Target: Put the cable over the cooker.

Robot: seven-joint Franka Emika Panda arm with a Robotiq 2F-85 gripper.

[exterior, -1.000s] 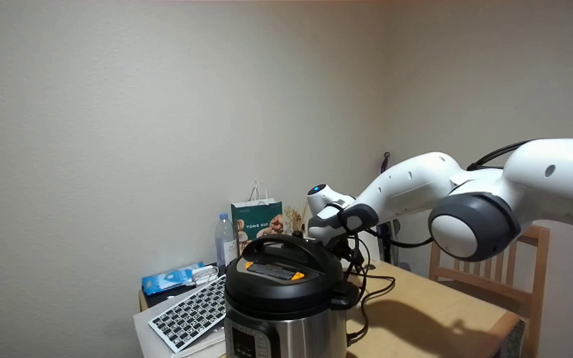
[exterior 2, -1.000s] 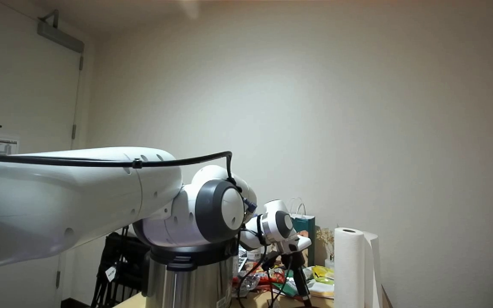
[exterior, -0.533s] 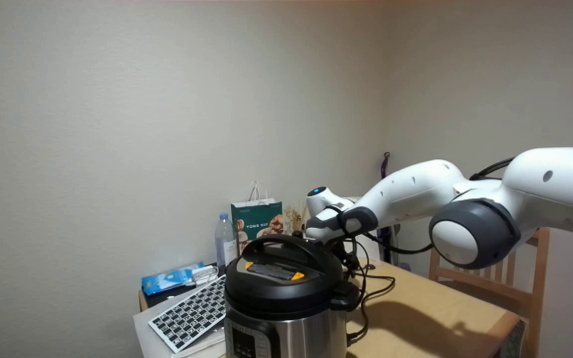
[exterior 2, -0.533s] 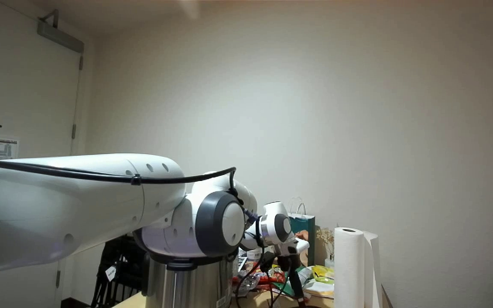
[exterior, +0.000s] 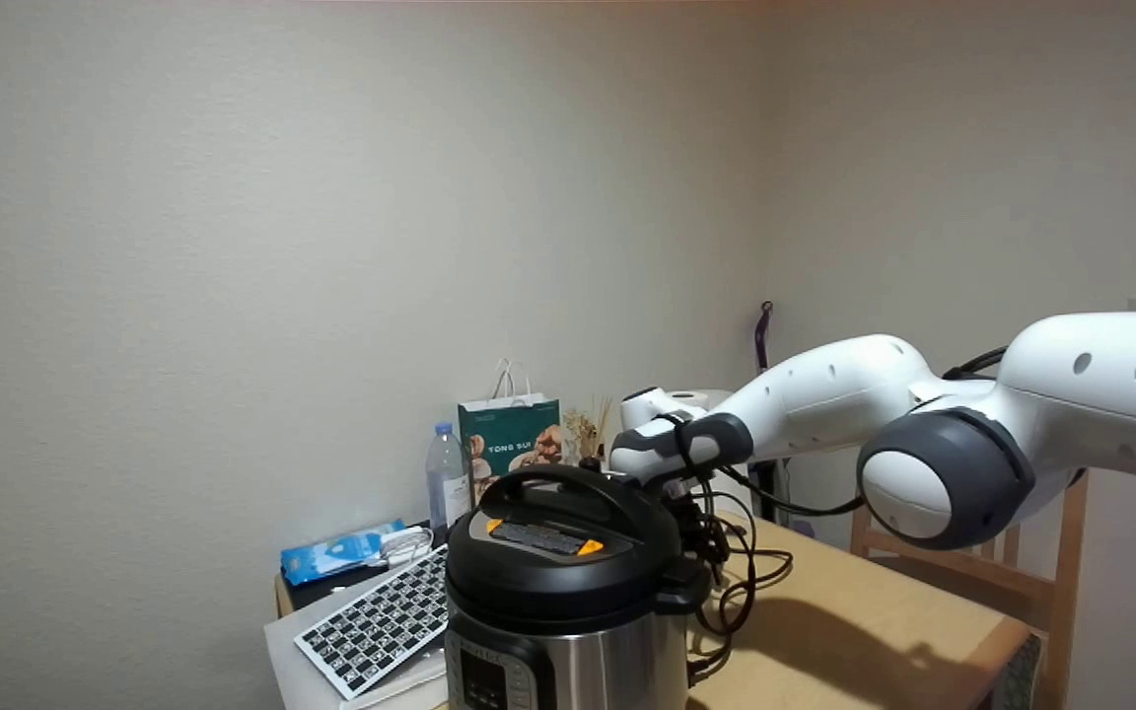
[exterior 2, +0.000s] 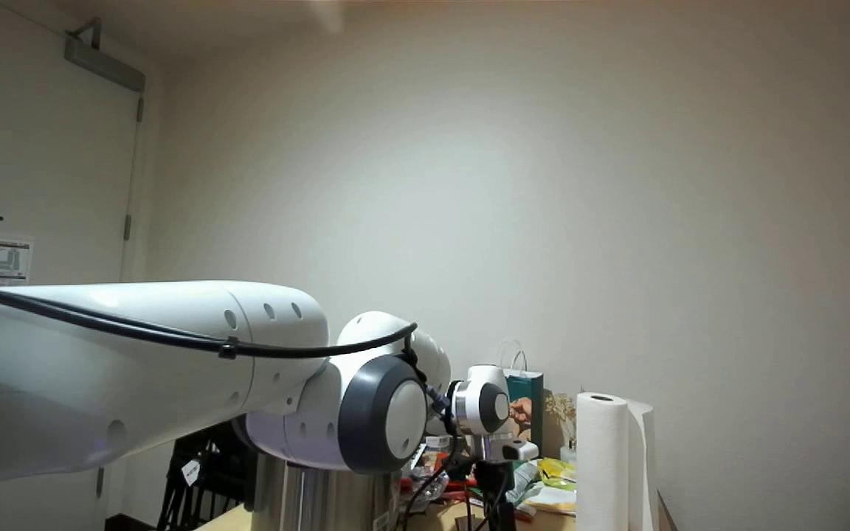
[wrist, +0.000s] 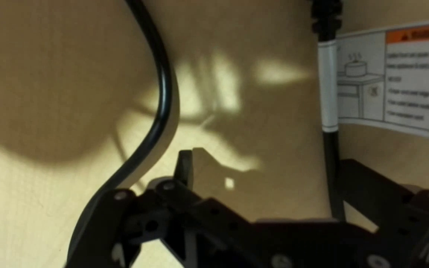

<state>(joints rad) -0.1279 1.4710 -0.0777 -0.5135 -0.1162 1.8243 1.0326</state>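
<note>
The black power cord [wrist: 165,91] is looping beside the electric pressure cooker [exterior: 568,592], meeting its lower side; near that cooker the Robotiq gripper [wrist: 266,158] is hovering, its jaws standing wide apart.

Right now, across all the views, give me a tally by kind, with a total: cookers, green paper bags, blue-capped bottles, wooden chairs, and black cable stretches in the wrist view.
Cooker: 1
Green paper bag: 1
Blue-capped bottle: 1
Wooden chair: 1
Black cable stretches in the wrist view: 2
Total: 6
</note>
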